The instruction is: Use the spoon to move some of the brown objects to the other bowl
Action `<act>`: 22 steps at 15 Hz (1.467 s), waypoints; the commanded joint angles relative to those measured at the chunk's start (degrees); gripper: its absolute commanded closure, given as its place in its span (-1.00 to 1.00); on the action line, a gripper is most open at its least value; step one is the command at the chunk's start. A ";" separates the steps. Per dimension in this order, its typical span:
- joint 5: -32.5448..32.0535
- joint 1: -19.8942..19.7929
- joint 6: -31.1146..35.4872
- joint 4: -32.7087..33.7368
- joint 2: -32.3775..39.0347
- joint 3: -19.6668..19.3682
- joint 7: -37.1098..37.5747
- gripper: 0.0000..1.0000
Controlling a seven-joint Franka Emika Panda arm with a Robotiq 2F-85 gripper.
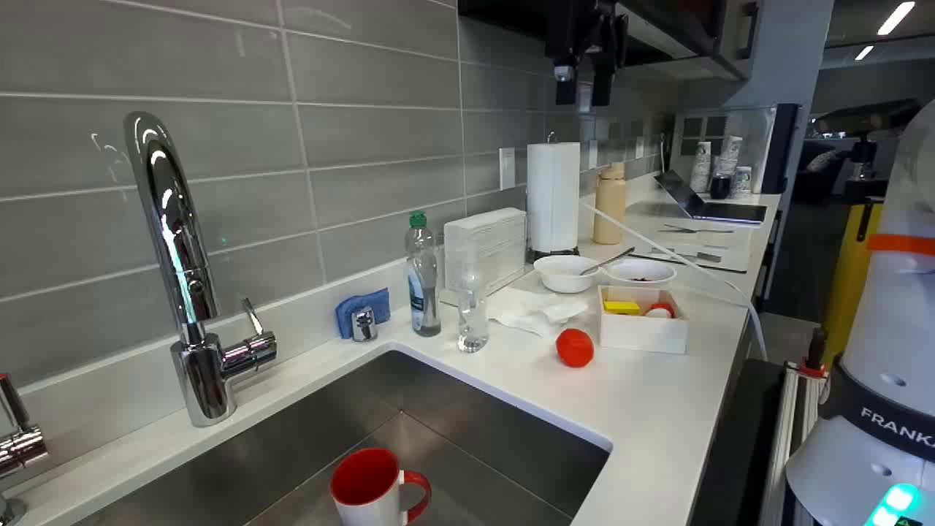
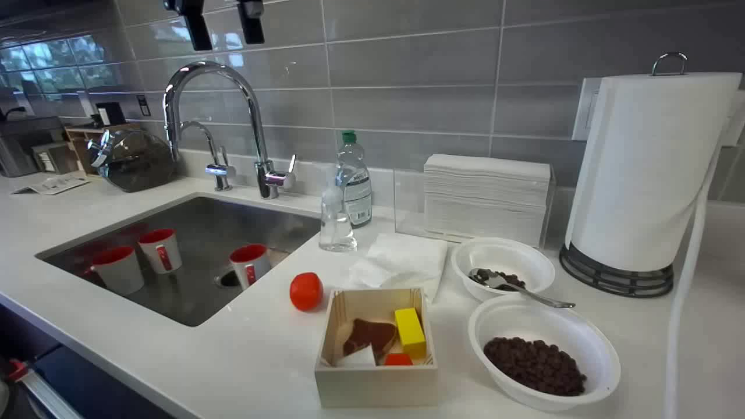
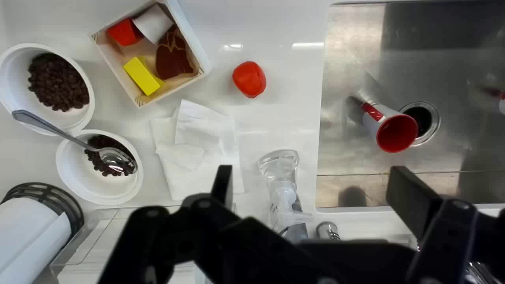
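- The jaws are spread and empty, well above the surface (image 2: 262,349).
- The spoon (image 3: 79,141) is tilted in the sparser bowl (image 3: 90,183), its handle (image 3: 47,125) over the edge of the fuller bowl (image 3: 15,81).
- The spoon is not in hand; with brown objects (image 3: 58,82) in both, completion cannot be excluded.
- Next, sideways travel and descent to the handle are called for.

1. Near bowl (image 2: 550,326): just right of wooden box (image 2: 377,388), big pile of brown pieces (image 2: 535,365).
2. Far bowl (image 2: 515,256): behind-right of box, fewer pieces showing; spoon (image 2: 527,291) resting in it, handle sticking out away from box.
3. Gripper (image 2: 228,42): up high, left of box, jaws apart.
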 commanded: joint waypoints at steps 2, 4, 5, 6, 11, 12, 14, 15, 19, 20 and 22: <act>-0.06 0.13 -0.14 0.28 0.04 -0.08 0.09 -1.00; -0.06 0.13 -0.14 0.36 0.04 -0.08 0.09 -1.00; -0.06 0.13 -0.14 0.36 0.04 -0.08 0.09 -1.00; -0.26 0.15 -0.80 1.22 1.17 -0.59 -0.80 -1.00; -1.52 -0.06 -3.07 6.62 7.68 -5.58 -9.03 -1.00; -2.23 -0.34 -2.60 7.82 9.37 -6.86 -11.07 -1.00; -3.56 -0.86 -2.88 10.58 13.30 -9.15 -14.64 -1.00; -4.40 -1.23 -2.55 11.76 15.31 -10.05 -16.08 -1.00; -7.30 -2.52 -2.04 16.94 24.55 -12.97 -21.83 -1.00; -7.32 -2.73 -2.77 18.87 27.60 -13.90 -23.90 -1.00; -6.92 -3.36 -3.17 22.89 33.76 -15.68 -28.68 -1.00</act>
